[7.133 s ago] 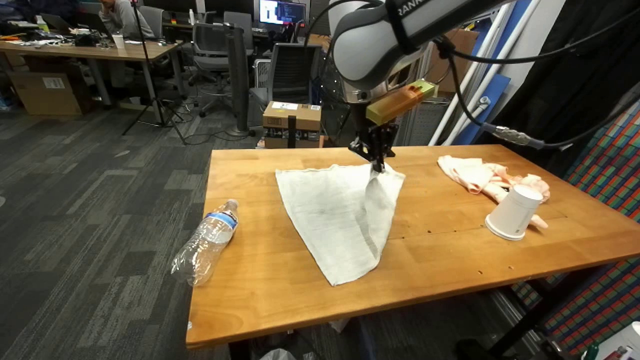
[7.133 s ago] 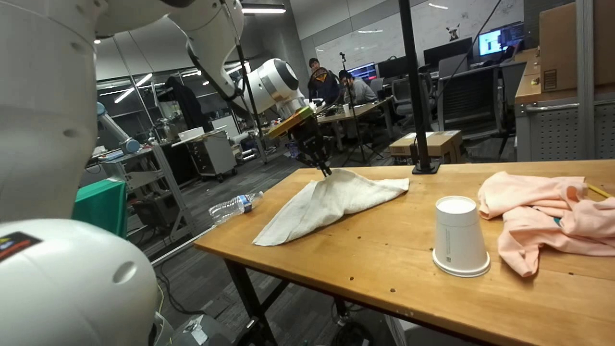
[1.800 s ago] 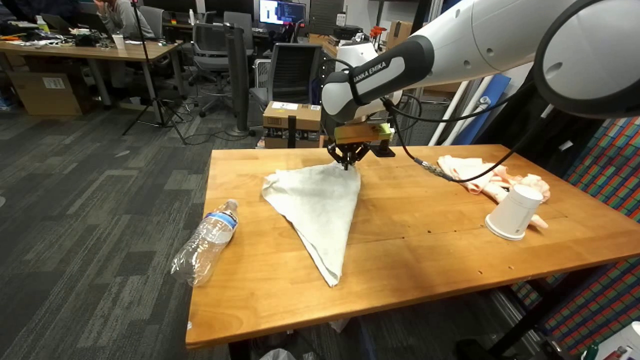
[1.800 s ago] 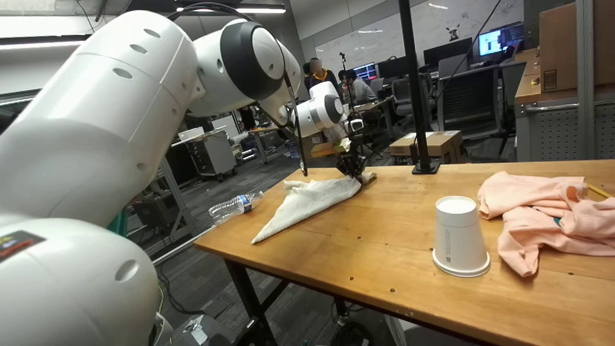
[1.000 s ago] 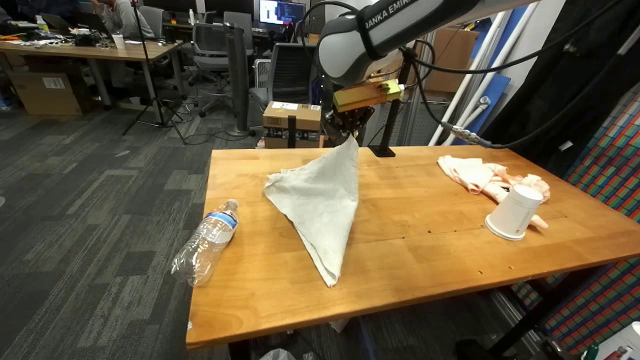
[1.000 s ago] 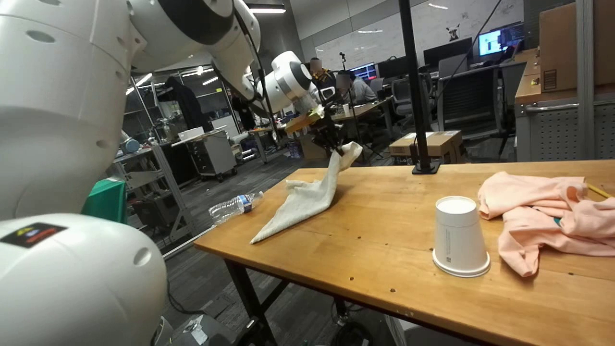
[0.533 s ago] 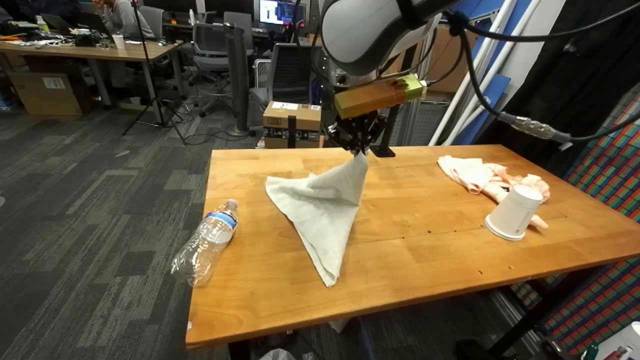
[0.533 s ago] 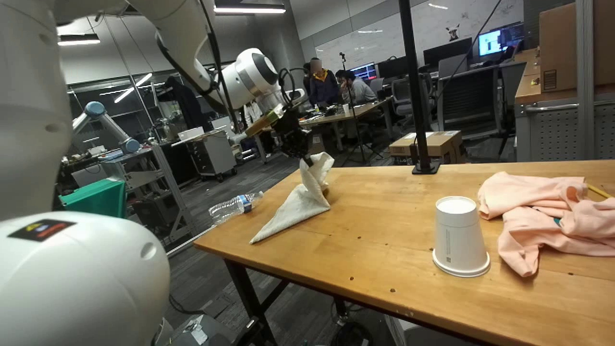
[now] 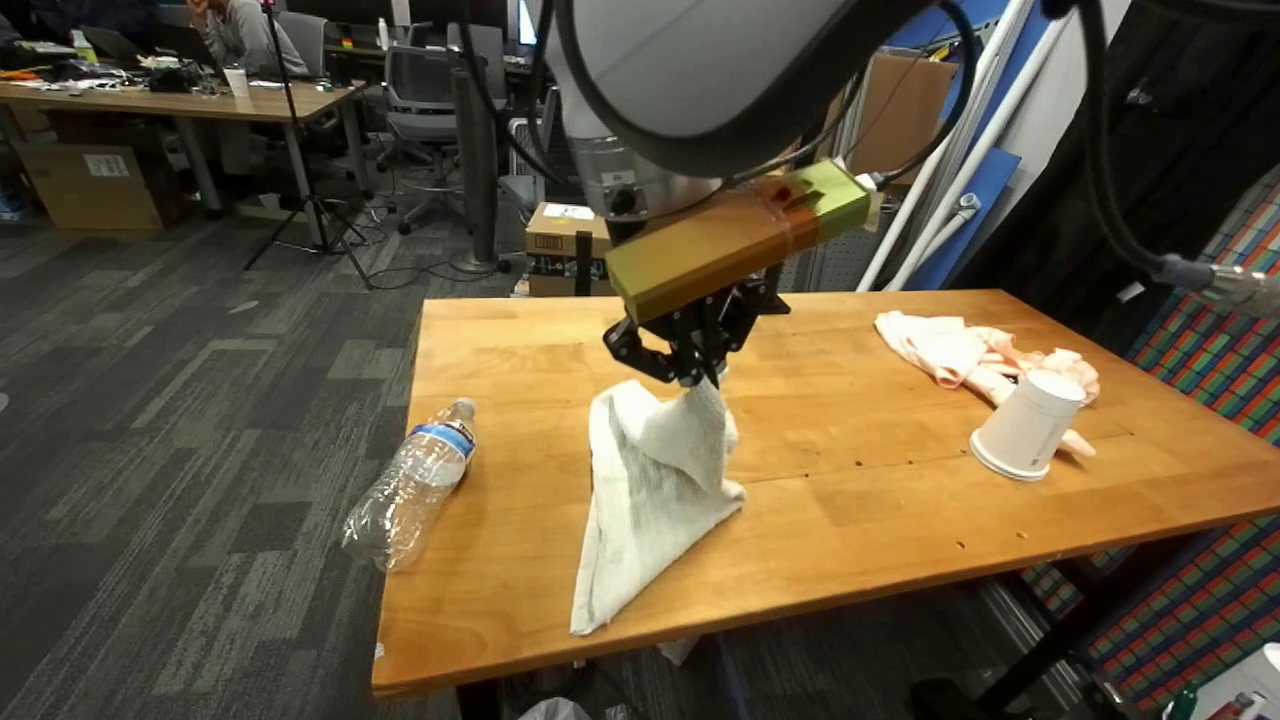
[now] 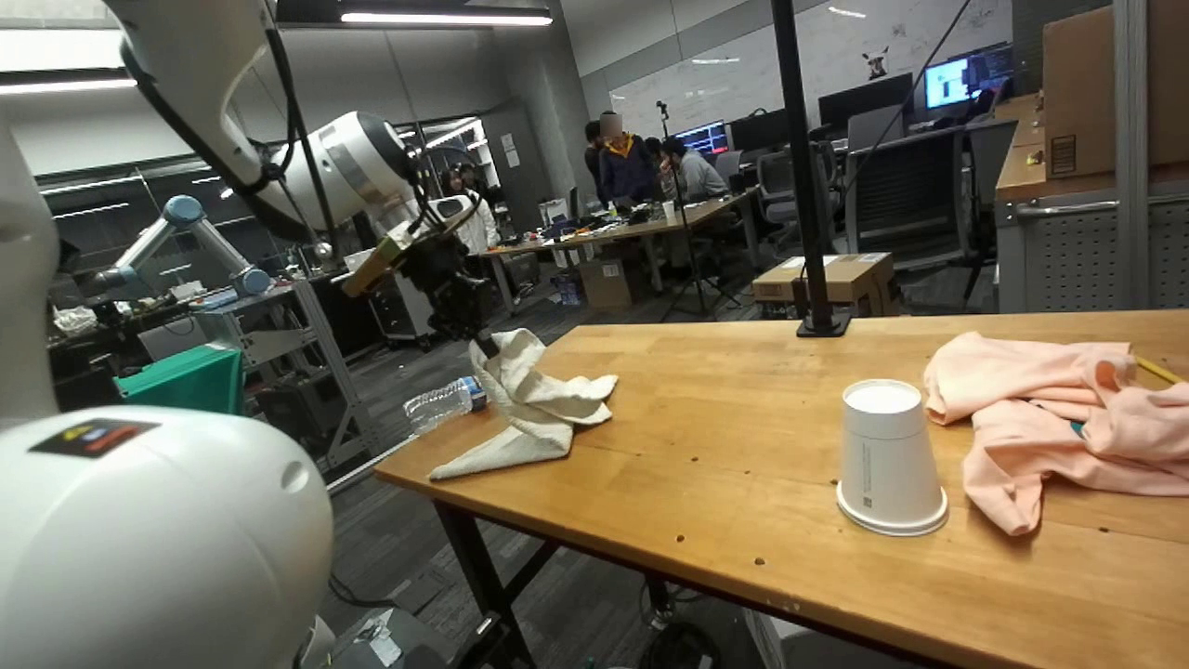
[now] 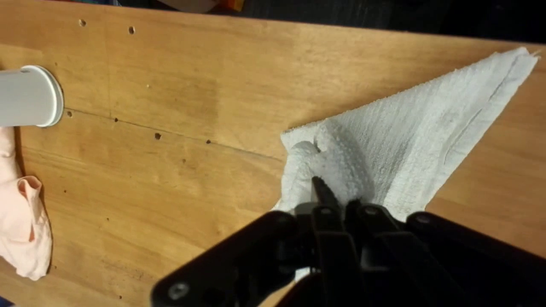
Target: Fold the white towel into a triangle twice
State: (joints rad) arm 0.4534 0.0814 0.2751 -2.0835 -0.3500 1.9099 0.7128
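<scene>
The jaws, pressed nearly together, pinch a raised bunch of the white towel [image 9: 640,535], whose rest lies on the table [image 9: 850,540]. From them its long tail points toward the near-left corner (so in both exterior views); the next fold probably should follow that line.

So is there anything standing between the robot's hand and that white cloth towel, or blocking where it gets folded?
Nothing visible: the black hand grips the white cloth towel directly. The clear plastic bottle and the upturned white paper cup are both apart from it, so the fold looks unobstructed.
</scene>
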